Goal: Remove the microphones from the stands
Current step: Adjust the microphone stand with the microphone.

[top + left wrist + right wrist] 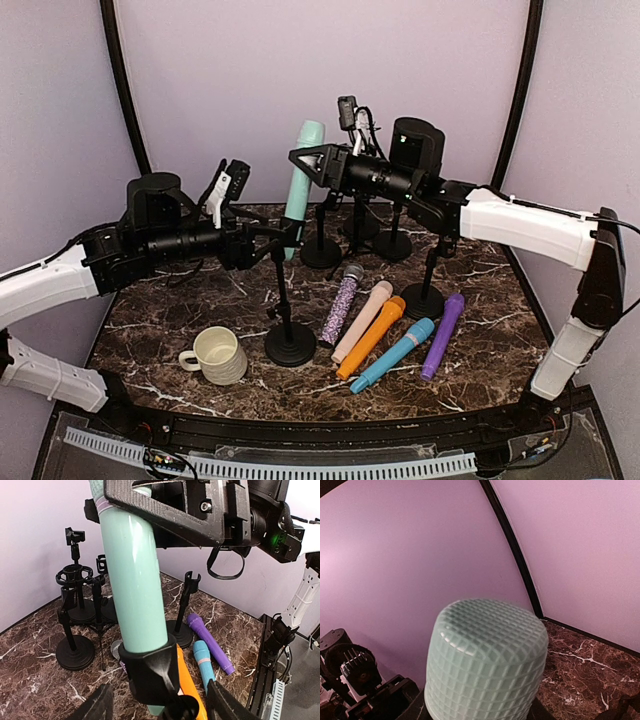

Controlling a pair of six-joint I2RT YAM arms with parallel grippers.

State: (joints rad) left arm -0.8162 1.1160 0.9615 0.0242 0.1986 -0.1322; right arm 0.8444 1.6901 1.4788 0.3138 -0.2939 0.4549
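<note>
Left gripper (265, 243): fingers spread, straddling the stand (289, 345) below its clip (150, 675), gripping nothing; probably guarding against tipping. Mint microphone (296, 205) stands seated in that clip. Right gripper (305, 160) clamps its upper body, placed to lift it out.

Six microphones are in view: one mint microphone (303, 180), one glittery microphone (343, 305), one peach microphone (362, 320), one orange microphone (372, 335), one blue microphone (393, 355) and one purple microphone (443, 335). Five black stands can be counted: the nearest stand (289, 346), the right stand (423, 301) and three rear stands (321, 252). There is one cream mug (220, 355). Two robot arms are present, the left arm (60, 275) and the right arm (520, 225).
</note>
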